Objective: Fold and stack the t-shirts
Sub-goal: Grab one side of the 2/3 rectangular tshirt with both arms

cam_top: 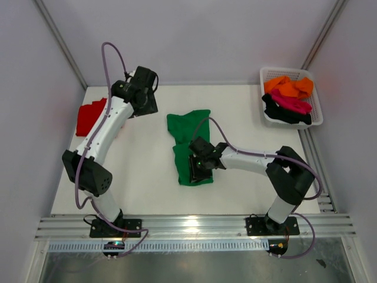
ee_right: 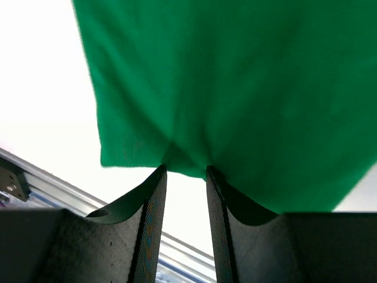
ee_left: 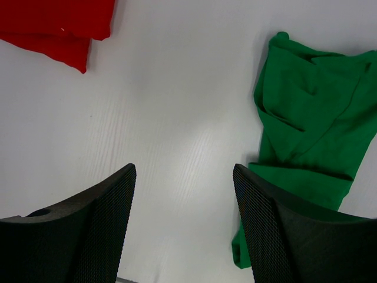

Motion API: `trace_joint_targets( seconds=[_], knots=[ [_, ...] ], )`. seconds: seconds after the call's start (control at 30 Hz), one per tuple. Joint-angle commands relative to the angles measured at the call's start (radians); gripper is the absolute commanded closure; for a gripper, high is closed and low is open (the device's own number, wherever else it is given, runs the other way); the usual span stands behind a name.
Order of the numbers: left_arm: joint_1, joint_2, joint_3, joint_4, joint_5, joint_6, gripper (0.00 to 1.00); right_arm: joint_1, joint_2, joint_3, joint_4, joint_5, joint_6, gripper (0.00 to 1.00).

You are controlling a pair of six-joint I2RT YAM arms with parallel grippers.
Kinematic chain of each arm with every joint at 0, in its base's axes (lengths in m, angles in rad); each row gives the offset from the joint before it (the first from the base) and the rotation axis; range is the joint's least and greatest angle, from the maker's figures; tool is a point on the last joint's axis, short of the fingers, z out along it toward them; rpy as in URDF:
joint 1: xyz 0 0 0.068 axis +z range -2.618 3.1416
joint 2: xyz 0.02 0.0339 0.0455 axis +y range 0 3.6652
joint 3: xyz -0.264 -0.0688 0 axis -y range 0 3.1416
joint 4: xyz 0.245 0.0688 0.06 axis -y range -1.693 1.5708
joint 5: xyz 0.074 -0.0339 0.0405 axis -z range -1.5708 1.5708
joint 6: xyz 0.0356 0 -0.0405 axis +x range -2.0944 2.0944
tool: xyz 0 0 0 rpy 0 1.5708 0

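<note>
The right gripper (ee_right: 184, 172) is part open just over the near edge of the green t-shirt (ee_right: 235, 82), which lies crumpled mid-table. The left gripper (ee_left: 184, 177) hovers with jaws spread over the bare table (ee_left: 177, 100), between that shirt and the red t-shirt (ee_left: 53, 23). 3 others, the orange t-shirt (cam_top: 288, 86), magenta t-shirt (cam_top: 293, 104) and black t-shirt (cam_top: 281, 114), fill the white basket (cam_top: 317, 112) far right.
</note>
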Motion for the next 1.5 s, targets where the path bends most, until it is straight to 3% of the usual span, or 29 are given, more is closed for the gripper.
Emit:
trace_joint_targets(
  seconds=[0.0,0.33,0.6,0.7,0.8,1.03,1.07,1.2,1.47],
  knots=[
    [0.006,0.008,0.018,0.001,0.001,0.002,0.30,0.008,-0.091,0.067,-0.046,0.055,-0.023,0.62],
    [0.006,0.008,-0.028,0.025,0.012,-0.005,0.30,0.006,-0.275,0.113,-0.027,0.170,-0.032,0.62],
    [0.006,0.005,-0.068,0.040,0.038,-0.013,0.30,0.005,-0.408,-0.123,0.017,0.187,0.060,0.60],
    [0.005,0.012,-0.071,0.045,0.057,-0.015,0.30,0.005,-0.516,-0.250,0.085,0.189,0.158,0.42],
    [0.006,0.023,-0.071,0.043,0.072,-0.013,0.30,0.005,-0.605,-0.333,0.114,0.195,0.182,0.34],
    [0.006,0.065,-0.054,0.037,0.115,-0.021,0.30,0.000,-0.738,-0.445,0.135,0.224,0.224,0.25],
    [0.006,0.072,-0.053,0.034,0.119,-0.021,0.31,-0.006,-0.772,-0.559,0.236,0.198,0.300,0.24],
    [0.006,0.071,-0.040,0.028,0.115,-0.016,0.31,-0.011,-0.780,-0.678,0.365,0.164,0.377,0.24],
    [0.006,0.078,0.004,-0.004,0.097,-0.005,0.31,-0.015,-0.688,-0.694,0.444,0.164,0.387,0.24]
  ],
)
